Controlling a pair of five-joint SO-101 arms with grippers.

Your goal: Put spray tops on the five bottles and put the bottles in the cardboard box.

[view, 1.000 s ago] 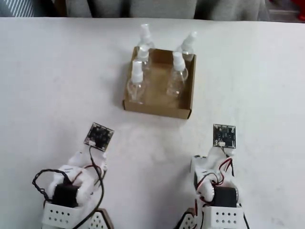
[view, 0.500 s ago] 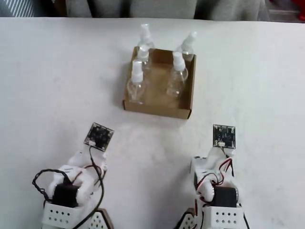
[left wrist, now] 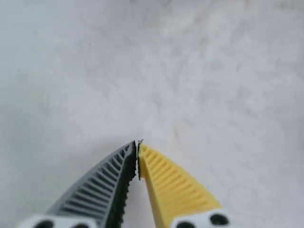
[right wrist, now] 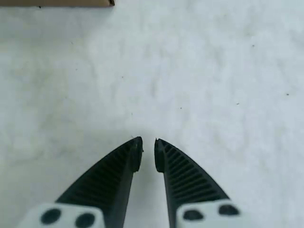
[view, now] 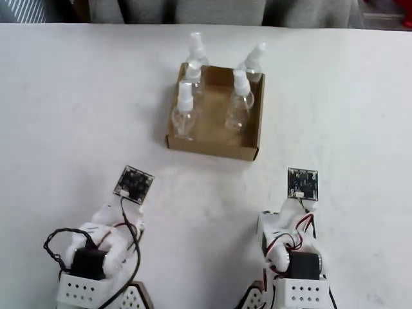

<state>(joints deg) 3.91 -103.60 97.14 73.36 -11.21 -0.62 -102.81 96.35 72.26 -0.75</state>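
Observation:
The cardboard box (view: pixel 248 151) sits in the middle of the table in the high view. Three clear bottles with white spray tops stand upright inside it (view: pixel 185 114) (view: pixel 239 100) (view: pixel 193 75). Two more capped bottles (view: pixel 195 46) (view: pixel 255 58) stand at the box's far wall; I cannot tell if they are inside or just behind it. Both arms are folded back at the near edge, left arm (view: pixel 96 248) and right arm (view: pixel 291 248). My left gripper (left wrist: pixel 138 145) is shut and holds nothing. My right gripper (right wrist: pixel 147 143) is slightly open, also holding nothing.
White tabletop lies bare under both grippers. The near edge of the box (right wrist: pixel 57 3) shows ahead of my right gripper. Open table surrounds the box on both sides.

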